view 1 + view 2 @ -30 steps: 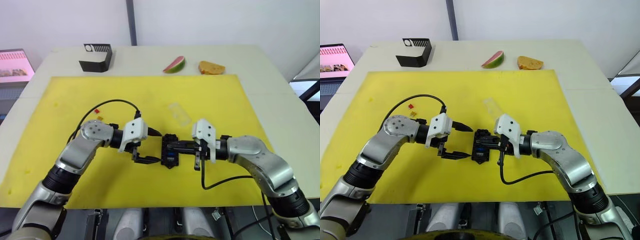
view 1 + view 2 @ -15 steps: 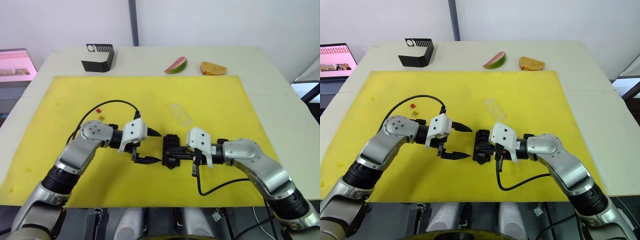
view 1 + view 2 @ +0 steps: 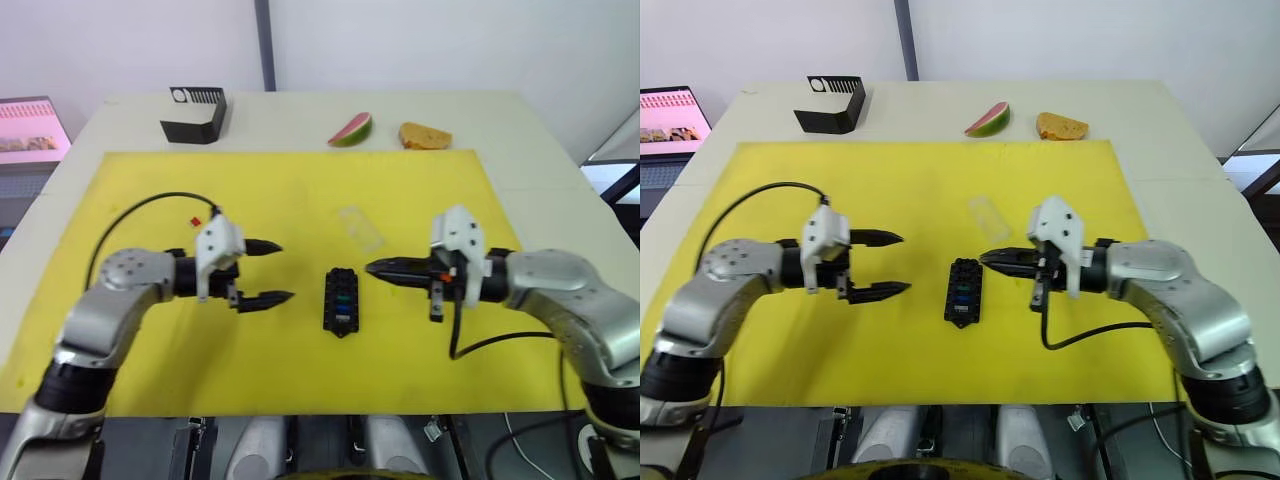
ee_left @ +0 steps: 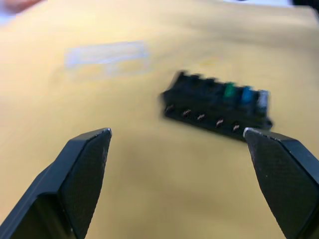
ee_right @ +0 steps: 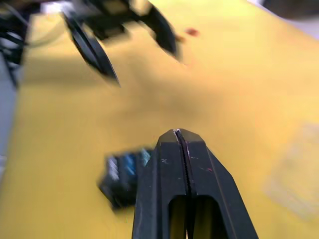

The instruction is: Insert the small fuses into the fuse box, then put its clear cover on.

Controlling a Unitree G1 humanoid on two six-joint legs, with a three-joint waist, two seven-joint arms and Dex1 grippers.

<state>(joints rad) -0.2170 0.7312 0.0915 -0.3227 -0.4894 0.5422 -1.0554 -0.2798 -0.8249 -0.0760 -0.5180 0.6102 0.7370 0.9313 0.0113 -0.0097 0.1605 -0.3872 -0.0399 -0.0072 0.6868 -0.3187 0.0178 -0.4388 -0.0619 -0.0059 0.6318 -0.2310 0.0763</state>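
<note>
The black fuse box (image 3: 340, 300) lies on the yellow mat (image 3: 150, 190), between my two grippers and touched by neither. Green, blue and whitish small fuses (image 4: 243, 94) sit in its slots at one end. My left gripper (image 3: 283, 271) hangs open to the left of the box, with nothing between its fingers. On the box's right, my right gripper (image 3: 370, 267) is shut and empty, its tip pointing at the box. The clear cover (image 3: 360, 228) lies flat on the mat just beyond the box. A loose red fuse (image 3: 196, 222) lies behind my left wrist.
A bigger black holder (image 3: 193, 113) stands at the table's back left. A watermelon slice (image 3: 350, 129) and a piece of bread (image 3: 424, 135) lie at the back, off the mat. A screen (image 3: 30, 130) stands beyond the table's left edge.
Both arms have drawn back from the fuse box: the left gripper to the left, the right gripper to the right. The box now lies free on the mat.
</note>
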